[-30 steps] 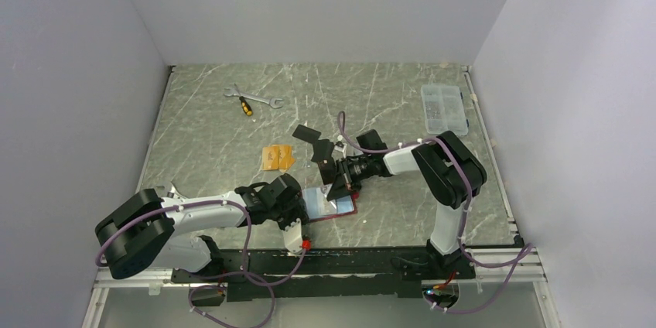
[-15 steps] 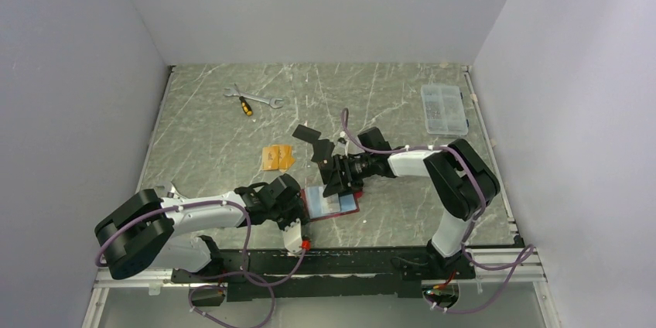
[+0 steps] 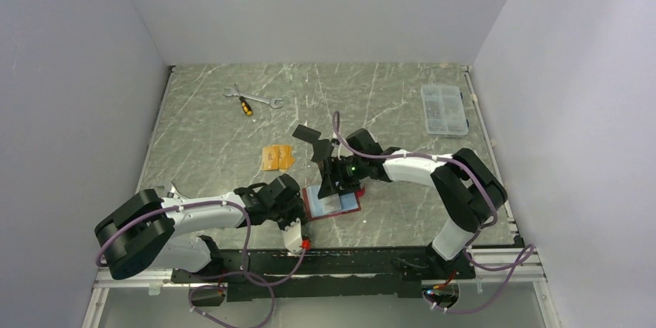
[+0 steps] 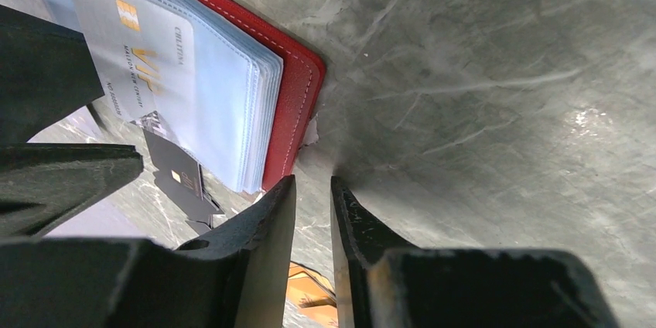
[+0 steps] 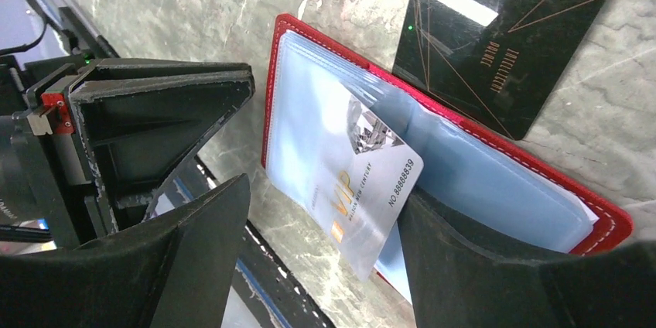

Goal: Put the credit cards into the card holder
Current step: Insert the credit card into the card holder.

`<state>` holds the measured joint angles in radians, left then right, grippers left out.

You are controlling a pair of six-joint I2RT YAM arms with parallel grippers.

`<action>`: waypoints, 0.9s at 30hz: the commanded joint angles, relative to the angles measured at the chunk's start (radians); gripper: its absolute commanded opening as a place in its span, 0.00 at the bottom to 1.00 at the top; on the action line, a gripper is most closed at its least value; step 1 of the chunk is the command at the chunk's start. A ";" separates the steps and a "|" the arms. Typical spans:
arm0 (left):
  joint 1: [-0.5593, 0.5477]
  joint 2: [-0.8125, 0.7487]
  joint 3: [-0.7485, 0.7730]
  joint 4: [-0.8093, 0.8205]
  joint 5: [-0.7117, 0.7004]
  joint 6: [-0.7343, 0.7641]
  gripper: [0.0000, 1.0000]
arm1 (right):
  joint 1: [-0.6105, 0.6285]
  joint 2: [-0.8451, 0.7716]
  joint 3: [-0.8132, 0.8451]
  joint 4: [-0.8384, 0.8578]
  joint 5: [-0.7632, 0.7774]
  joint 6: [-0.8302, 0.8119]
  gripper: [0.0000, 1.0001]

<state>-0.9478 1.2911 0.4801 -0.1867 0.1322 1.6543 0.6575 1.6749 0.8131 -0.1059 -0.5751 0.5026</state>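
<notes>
Card holder point(image 3: 350, 206) lies open at lower centre of top view, silver card point(image 5: 356, 196) partly in its sleeves, between jaws of right gripper point(image 3: 334, 182), spread wide; left gripper point(image 4: 313, 182) at holder's corner, jaws narrowly apart, grip unclear.

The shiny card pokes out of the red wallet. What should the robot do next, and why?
Probably nudge the silver card deeper with the right gripper: its jaws stand open around it and it juts halfway from the card holder's sleeve.

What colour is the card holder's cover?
The card holder is red; right wrist view shows it best.
</notes>
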 commanded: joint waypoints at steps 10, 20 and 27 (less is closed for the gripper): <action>0.002 0.011 -0.045 0.091 -0.005 -0.055 0.23 | 0.057 -0.046 -0.006 -0.054 0.204 0.070 0.84; 0.002 -0.010 -0.052 0.066 -0.011 -0.052 0.14 | 0.052 -0.084 0.011 -0.084 0.134 0.068 0.81; 0.003 -0.025 -0.058 0.041 -0.016 -0.036 0.07 | 0.030 -0.109 0.045 -0.171 0.160 0.042 0.73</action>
<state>-0.9478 1.2854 0.4328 -0.0967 0.1146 1.6104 0.7074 1.6146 0.8143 -0.1905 -0.4503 0.5743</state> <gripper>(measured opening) 0.084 0.736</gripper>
